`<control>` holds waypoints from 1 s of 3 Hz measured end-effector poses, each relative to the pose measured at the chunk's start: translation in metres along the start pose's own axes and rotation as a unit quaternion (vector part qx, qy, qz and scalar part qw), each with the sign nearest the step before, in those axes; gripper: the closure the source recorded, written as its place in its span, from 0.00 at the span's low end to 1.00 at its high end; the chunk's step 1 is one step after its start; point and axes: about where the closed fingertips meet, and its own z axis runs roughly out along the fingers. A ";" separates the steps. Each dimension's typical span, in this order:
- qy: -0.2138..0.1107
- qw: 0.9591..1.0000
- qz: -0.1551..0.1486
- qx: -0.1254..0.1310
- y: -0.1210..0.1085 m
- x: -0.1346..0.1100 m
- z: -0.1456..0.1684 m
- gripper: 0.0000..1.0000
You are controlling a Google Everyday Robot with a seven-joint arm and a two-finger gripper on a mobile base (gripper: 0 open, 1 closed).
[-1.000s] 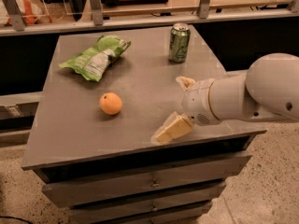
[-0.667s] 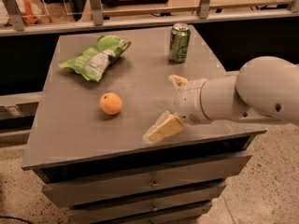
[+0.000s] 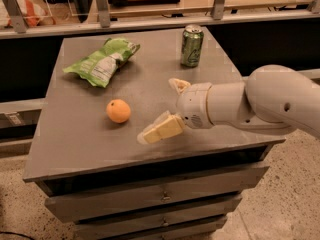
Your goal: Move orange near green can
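The orange (image 3: 118,111) sits on the grey table top (image 3: 75,144), left of centre. The green can (image 3: 191,45) stands upright near the back right of the table. My gripper (image 3: 160,110) comes in from the right on a white arm, just right of the orange and apart from it. Its two cream fingers are spread wide, one (image 3: 161,129) low toward the front and one (image 3: 178,85) farther back. It holds nothing.
A green-and-white chip bag (image 3: 102,61) lies at the back left of the table. Drawers (image 3: 150,196) are under the table top. A rail with glass panels (image 3: 150,14) runs behind the table. Floor shows at the right (image 3: 290,204).
My gripper and arm have moved left across the table toward the orange. The orange, can and bag have not moved.
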 end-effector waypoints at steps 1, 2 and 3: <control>-0.015 1.000 0.002 -0.020 0.009 -0.008 0.012 0.00; -0.009 1.000 -0.013 -0.023 0.020 -0.013 0.027 0.00; -0.008 1.000 0.001 -0.012 0.019 -0.011 0.045 0.00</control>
